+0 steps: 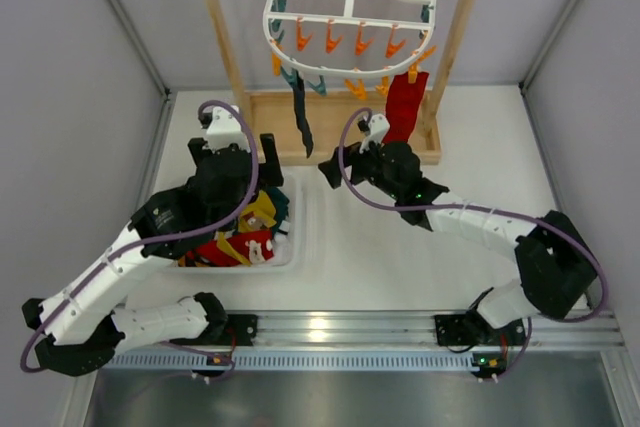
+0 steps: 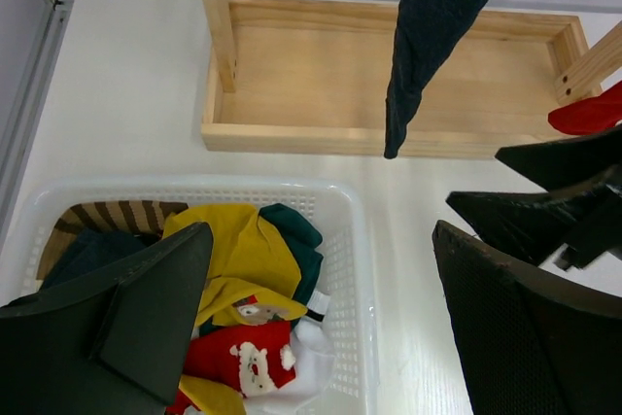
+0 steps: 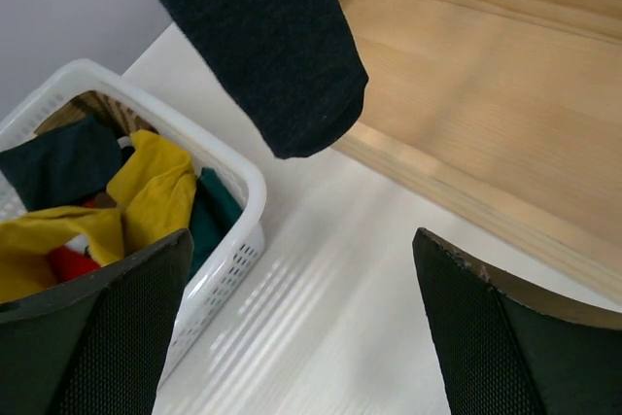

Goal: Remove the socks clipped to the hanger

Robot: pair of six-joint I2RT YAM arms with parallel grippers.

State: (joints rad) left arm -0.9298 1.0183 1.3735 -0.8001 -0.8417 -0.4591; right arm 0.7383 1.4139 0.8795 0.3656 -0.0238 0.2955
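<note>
From above, the white hanger (image 1: pixel 350 12) hangs in the wooden stand (image 1: pixel 225 47), its orange and teal pegs (image 1: pixel 345 42) dangling. The navy sock (image 1: pixel 299 112) droops from the hanger's front left, and the red sock (image 1: pixel 405 107) hangs at its front right, apparently from an orange peg, though the grip itself is too small to make out. The left fingers (image 1: pixel 235 155) hover over the white basket (image 1: pixel 290 247) on the bench (image 1: pixel 400 257). The right fingers (image 1: pixel 345 161) sit just beside the navy sock's lower end, in front of the stand's base.

The left wrist camera shows the left fingers spread wide, holding nothing, above the basket. In it lies the yellow sock (image 2: pixel 243 250), among darker fabric and a patterned red sock (image 2: pixel 248 362). The navy sock hangs over the stand's base tray, and the red sock peeks in at the right edge.

The right wrist camera shows the right fingers also wide apart and holding nothing. The navy sock's toe hangs ahead of them, above the front edge of the base, with the basket to the left.
</note>
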